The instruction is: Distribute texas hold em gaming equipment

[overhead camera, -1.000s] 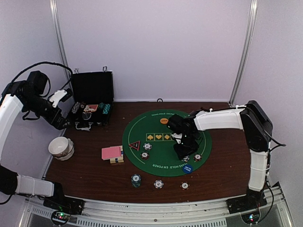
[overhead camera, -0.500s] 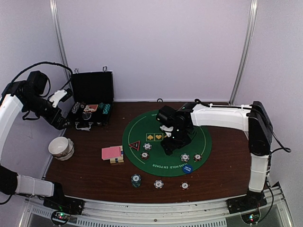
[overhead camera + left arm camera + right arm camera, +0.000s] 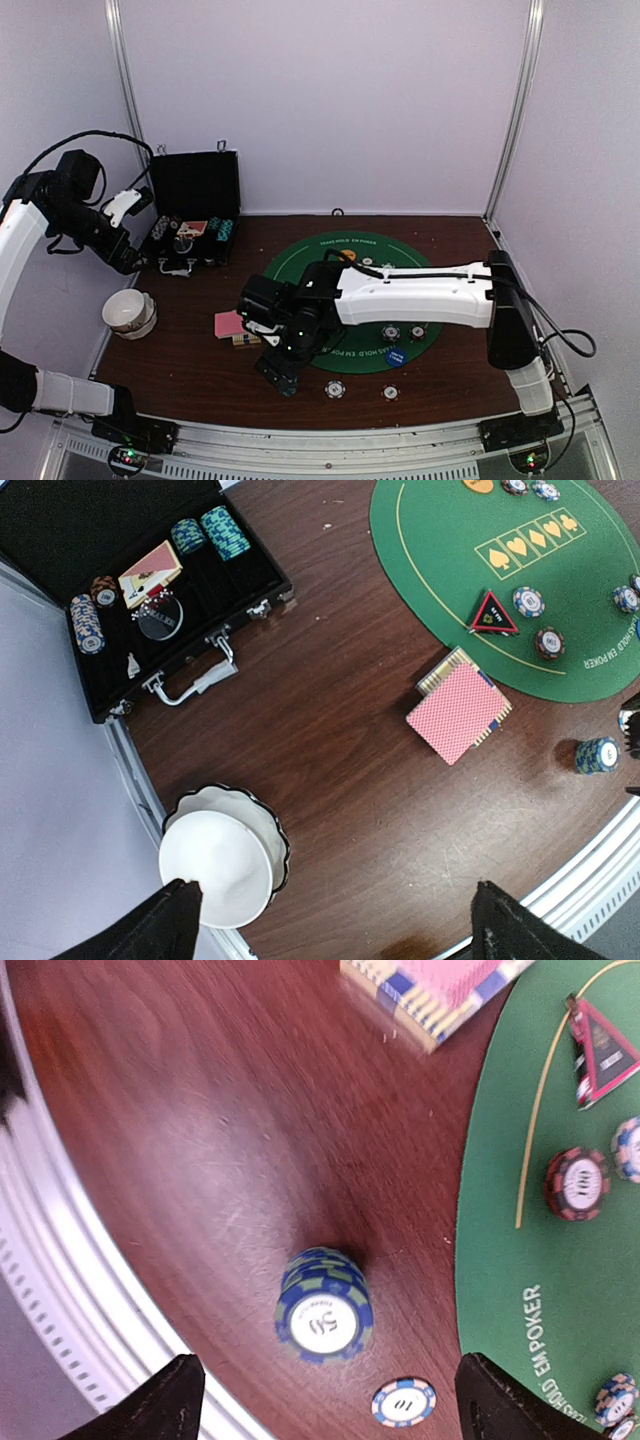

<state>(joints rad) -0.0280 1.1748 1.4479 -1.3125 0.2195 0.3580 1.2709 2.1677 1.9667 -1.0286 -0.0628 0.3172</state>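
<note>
1. The right end effector (image 3: 330, 1405) has swung off the green felt mat (image 3: 440, 520) to the counter's (image 3: 180, 360) near edge, its jaws newly spread.
2. Beneath it stands the blue-and-green striped poker chip stack (image 3: 324, 1305), ungripped and probably the next pickup.
3. The left end effector (image 3: 335, 925) hangs spread over the left edge.

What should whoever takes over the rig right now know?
Left gripper: open, empty, up near the black case.
Right gripper: open, above the blue-green chip stack at the front edge, not gripping it.
Done: triangle marker and several chips on the green mat; two single chips beside the stack.
Left: card deck beside the mat undealt; more chips and cards sit in the case.
</note>
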